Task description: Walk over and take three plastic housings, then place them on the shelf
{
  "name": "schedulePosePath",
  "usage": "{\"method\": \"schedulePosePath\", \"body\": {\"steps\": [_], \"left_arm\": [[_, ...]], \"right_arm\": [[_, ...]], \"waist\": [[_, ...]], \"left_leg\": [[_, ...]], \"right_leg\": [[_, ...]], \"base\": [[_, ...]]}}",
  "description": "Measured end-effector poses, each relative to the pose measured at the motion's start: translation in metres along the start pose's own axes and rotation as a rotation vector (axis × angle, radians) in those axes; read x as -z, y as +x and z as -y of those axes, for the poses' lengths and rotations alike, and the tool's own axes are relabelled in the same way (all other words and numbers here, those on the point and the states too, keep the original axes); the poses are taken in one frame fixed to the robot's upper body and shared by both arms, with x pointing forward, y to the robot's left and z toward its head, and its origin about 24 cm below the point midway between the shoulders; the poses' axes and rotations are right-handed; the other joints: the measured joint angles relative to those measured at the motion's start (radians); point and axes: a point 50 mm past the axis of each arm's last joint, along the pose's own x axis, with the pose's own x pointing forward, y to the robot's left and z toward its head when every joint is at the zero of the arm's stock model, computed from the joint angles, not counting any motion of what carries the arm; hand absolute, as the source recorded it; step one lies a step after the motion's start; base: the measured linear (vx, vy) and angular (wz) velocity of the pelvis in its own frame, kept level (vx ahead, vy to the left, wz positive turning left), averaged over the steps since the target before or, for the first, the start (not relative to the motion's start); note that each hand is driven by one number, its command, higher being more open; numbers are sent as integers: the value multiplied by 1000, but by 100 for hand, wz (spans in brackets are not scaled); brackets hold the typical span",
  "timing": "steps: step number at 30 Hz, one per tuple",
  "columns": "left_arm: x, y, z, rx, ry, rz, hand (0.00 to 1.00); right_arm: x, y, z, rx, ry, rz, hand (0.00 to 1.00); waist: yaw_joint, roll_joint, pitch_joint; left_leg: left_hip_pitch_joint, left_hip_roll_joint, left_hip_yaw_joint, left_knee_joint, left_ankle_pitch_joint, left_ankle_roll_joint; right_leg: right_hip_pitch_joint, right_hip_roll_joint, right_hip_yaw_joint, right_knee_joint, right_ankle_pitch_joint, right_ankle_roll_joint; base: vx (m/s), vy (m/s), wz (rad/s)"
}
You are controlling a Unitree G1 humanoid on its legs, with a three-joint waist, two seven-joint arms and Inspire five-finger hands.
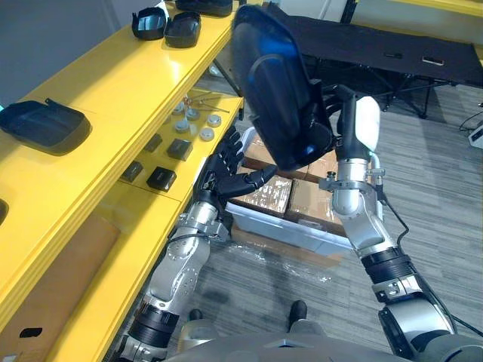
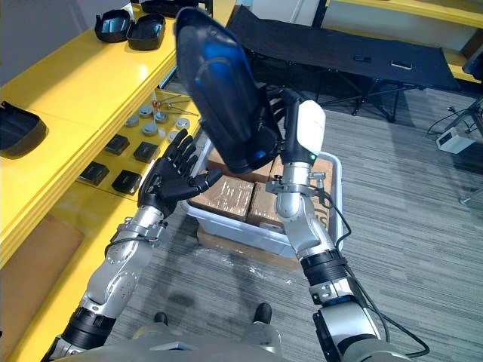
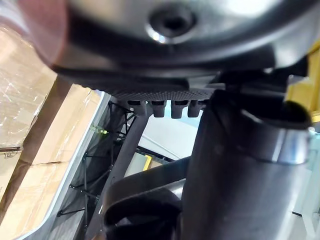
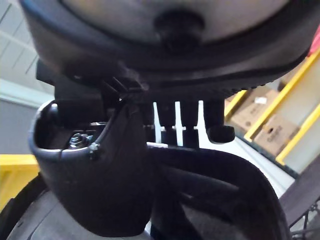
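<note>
In the left eye view, my right hand (image 1: pixel 351 124) is clamped round a black housing (image 1: pixel 275 90), held high above a pale bin (image 1: pixel 302 232) of boxes (image 1: pixel 264 197). My left hand (image 1: pixel 226 170) is spread open and holds nothing, just beside the housing's lower edge. In the right eye view, a second housing (image 2: pixel 16 127) lies on the yellow shelf (image 2: pixel 90 83). In the right wrist view, dark shell sits tight against the hand.
</note>
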Motion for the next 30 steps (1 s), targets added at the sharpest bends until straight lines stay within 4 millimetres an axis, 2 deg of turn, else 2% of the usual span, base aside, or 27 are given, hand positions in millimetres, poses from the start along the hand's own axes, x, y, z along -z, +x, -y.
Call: {"method": "schedulePosePath", "body": {"steps": [4, 9, 15, 16, 20, 27, 30], "left_arm": [[-1, 2, 2, -25, -17, 11, 100], [4, 4, -6, -164, -43, 5, 100], [-2, 5, -18, -280, -192, 61, 100], [-4, 5, -20, -288, -256, 74, 0], [-1, 10, -22, -286, -346, 61, 0], [10, 12, -17, -229, -373, 20, 0], [10, 15, -27, -256, -364, 13, 0]], "right_arm": [[-7, -6, -11, -30, 43, 10, 0], [-9, -23, -28, -117, 76, -12, 0], [-10, -36, -40, -196, 97, -27, 0], [-12, -38, -42, -203, 108, -28, 0], [-16, -41, -47, -212, 136, -35, 0], [-14, -52, -54, -229, 174, -82, 0], [-18, -58, -57, -234, 199, -51, 0]], "waist": [[1, 0, -9], [1, 2, -34], [0, 2, -36], [-2, 4, -36], [-2, 3, -44], [-6, 1, -65], [-13, 1, -65]], "left_leg": [[2, -1, 1, 0, 0, 0], [4, -1, -2, 0, 0, 0], [9, -1, -1, 0, 0, 0], [11, -1, 0, 0, 0, 0], [12, -1, 2, -1, 0, 0], [16, -1, 8, -1, -1, -1], [19, 0, 10, -1, -1, -1]], "right_leg": [[1, 0, 1, 0, 0, 0], [6, 0, -2, 0, 1, 0], [10, 0, -2, -1, 0, 0], [10, 0, -2, -1, 0, 0], [9, 0, 0, -1, 1, -1], [8, 0, 3, -1, 1, -1], [10, 0, 6, -1, 1, -1]], "base": [[0, 0, 0], [0, 0, 0], [-5, 3, 0], [-14, 9, -3], [0, 0, 0], [0, 0, 0], [0, 0, 0]]}}
